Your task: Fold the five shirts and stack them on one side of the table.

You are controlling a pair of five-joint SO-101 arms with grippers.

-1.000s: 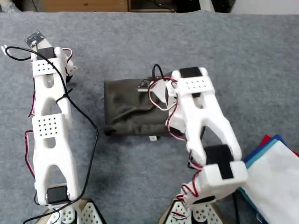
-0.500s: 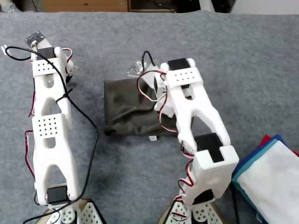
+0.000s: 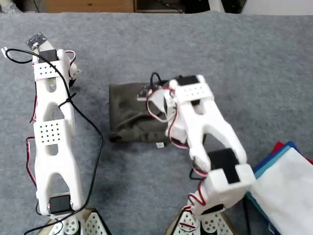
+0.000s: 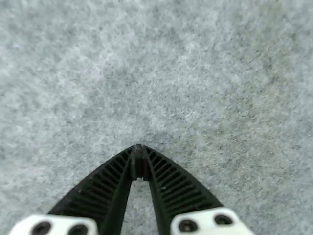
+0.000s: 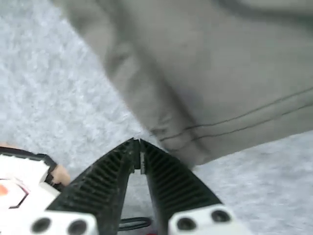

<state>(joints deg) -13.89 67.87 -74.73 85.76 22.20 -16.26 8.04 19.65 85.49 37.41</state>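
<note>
A dark olive shirt (image 3: 128, 116) lies folded into a rectangle in the middle of the grey table. My right arm stands over its right half, with the right gripper (image 3: 145, 93) at the shirt's near right corner. In the right wrist view the right gripper (image 5: 137, 152) is shut, its tips right at the shirt's stitched hem (image 5: 210, 122); I cannot tell whether any cloth is pinched. My left gripper (image 4: 138, 162) is shut with nothing in it over bare grey cloth, at the far left of the table (image 3: 36, 42).
A stack of folded shirts (image 3: 286, 188), white on top with teal, blue and red edges below, sits at the near right corner. Loose cables (image 3: 88, 127) run between the left arm and the olive shirt. Open grey table (image 3: 264, 73) lies to the far right.
The right arm's wrist swung out past the shirt's far edge half a second ago and has come back over the shirt. The left arm has not moved.
</note>
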